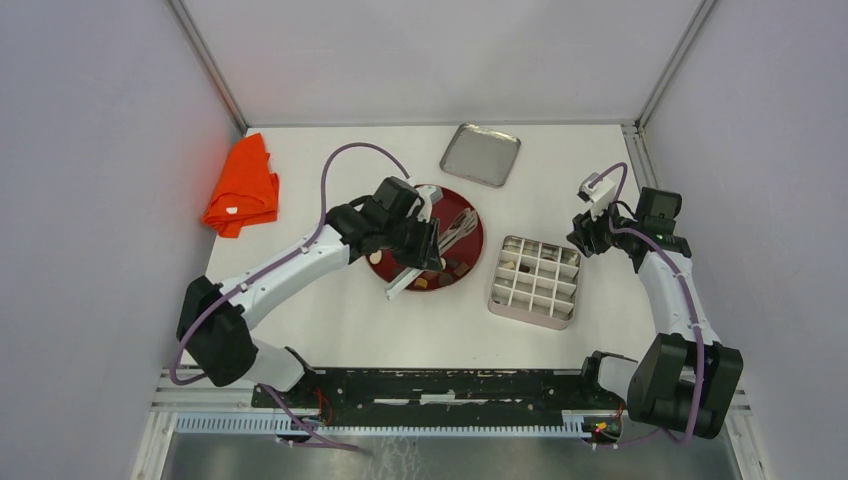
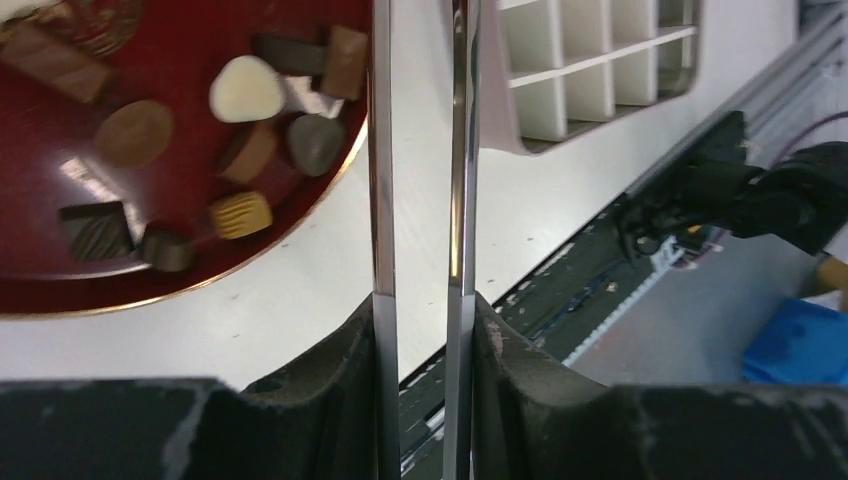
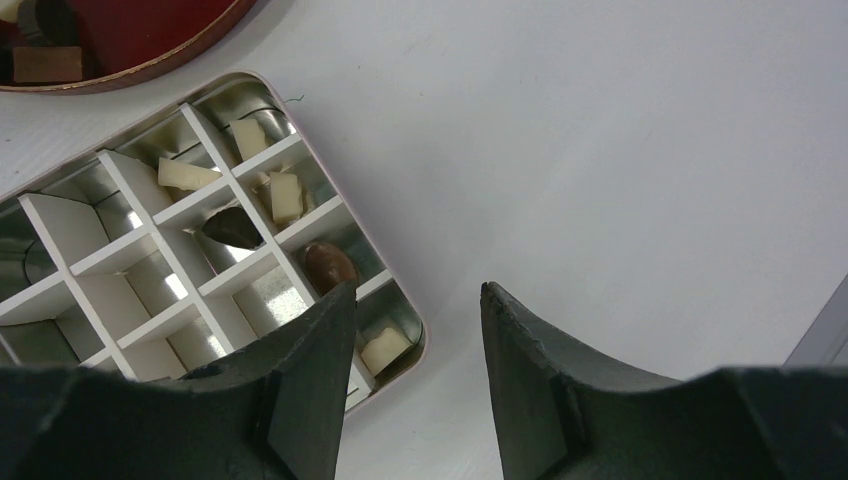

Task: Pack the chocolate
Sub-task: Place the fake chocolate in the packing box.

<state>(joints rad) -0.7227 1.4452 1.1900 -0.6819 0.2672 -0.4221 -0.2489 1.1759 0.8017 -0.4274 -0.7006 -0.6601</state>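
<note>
Several pieces of chocolate [image 2: 245,88], dark, tan and cream, lie on the red plate [image 2: 180,40], seen also in the top view [image 1: 478,235]. My left gripper [image 2: 420,300] is shut on metal tongs [image 2: 380,150], whose two blades run parallel with a gap, nothing visible between them. In the top view the left gripper [image 1: 420,245] hovers over the plate's near side, and the tongs [image 1: 403,282] slant past its rim. The divided box [image 1: 535,282] holds a few chocolates [image 3: 285,197]. My right gripper [image 3: 418,290] is open and empty beside the box's corner.
A metal lid [image 1: 480,154] lies at the back of the table. An orange cloth [image 1: 243,187] sits at the far left. The tongs in my left gripper are over the plate. The black rail [image 2: 690,190] marks the table's near edge.
</note>
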